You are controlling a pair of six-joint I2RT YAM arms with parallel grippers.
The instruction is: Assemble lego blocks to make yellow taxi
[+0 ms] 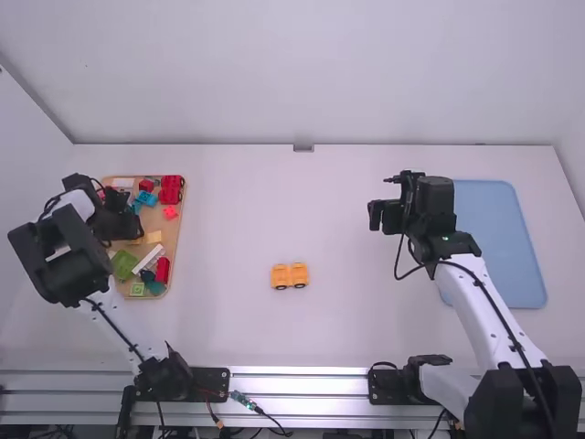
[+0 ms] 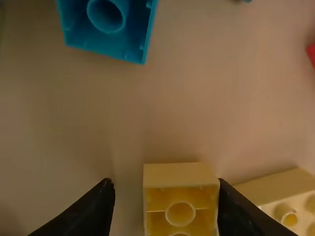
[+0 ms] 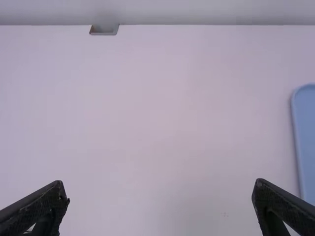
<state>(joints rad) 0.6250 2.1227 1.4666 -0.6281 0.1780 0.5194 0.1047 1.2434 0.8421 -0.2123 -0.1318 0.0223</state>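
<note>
Probably, the step in hand is the picking of one more yellow piece for the taxi. The left hand (image 2: 165,189) is over the tan tray (image 1: 173,240), and its fingers are apart, with a small yellow block (image 2: 179,175) between them. One finger is just beside this block or touching it, I cannot tell which; at the other finger there is a clear gap, so the block is not gripped. Its hollow underside faces the wrist camera. Near to it lies a paler yellow block (image 2: 278,187) with studs showing, and a blue block (image 2: 110,32) is somewhat farther away.

The taxi's orange-yellow base (image 1: 290,275), on dark wheels, is on the middle of the tabletop (image 1: 366,320), well apart from the tray. The right hand (image 3: 160,189) is open and empty, above the tabletop near the blue tray (image 1: 498,242).

Next, I think, the left hand should be centred a little better, then closed, so that the block is not pushed aside. After lifting, this piece would need to be turned before it can be pressed on the base, because its studs seem to look downward. The assembly appears only partly done.
</note>
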